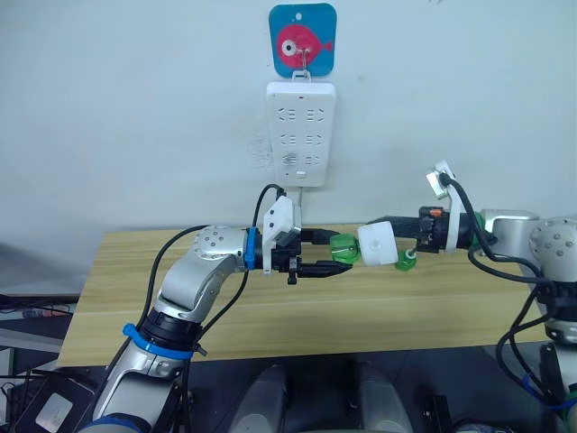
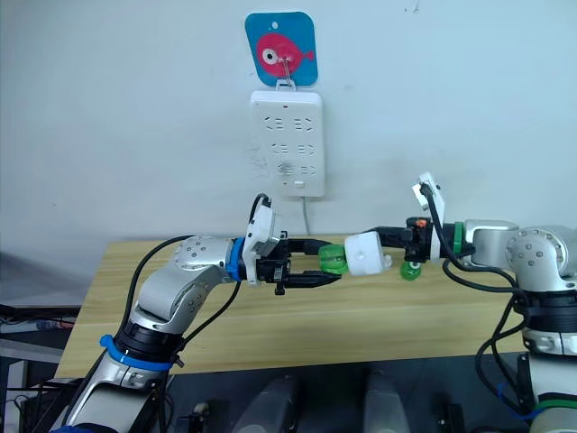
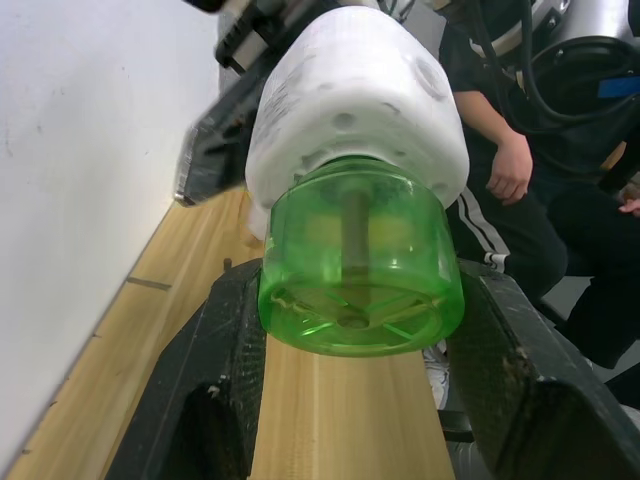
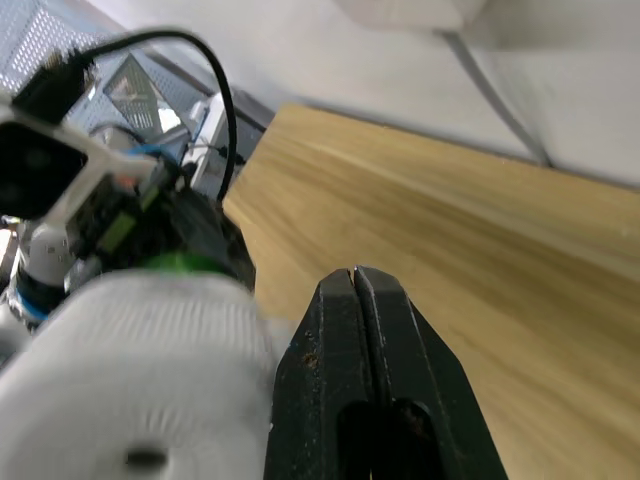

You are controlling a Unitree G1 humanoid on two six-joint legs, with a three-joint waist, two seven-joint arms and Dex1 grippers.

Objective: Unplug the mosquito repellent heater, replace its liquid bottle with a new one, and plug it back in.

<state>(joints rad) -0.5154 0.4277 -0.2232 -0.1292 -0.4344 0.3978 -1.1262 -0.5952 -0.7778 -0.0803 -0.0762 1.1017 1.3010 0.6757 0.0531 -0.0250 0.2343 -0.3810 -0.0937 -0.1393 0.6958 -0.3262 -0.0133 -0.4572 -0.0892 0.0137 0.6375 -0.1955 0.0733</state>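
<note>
The white mosquito repellent heater [image 1: 377, 244] hangs in the air over the wooden table [image 1: 270, 316], with a green liquid bottle [image 1: 343, 249] fitted into its left end. My left gripper [image 1: 341, 253] is shut on that bottle, one black finger on each side of it [image 3: 360, 290]. From the right, my right gripper [image 1: 398, 236] is shut and empty beside the heater's other end; in the right wrist view its fingers [image 4: 340, 330] lie pressed together beside the heater [image 4: 140, 400]. A second green bottle [image 1: 406, 262] stands on the table under the right gripper.
A tall white power strip [image 1: 301, 133] hangs on the wall behind, under a blue fish hook [image 1: 302, 38], with its cord running down behind the table. A seated person [image 3: 500, 170] shows beyond the table's end in the left wrist view.
</note>
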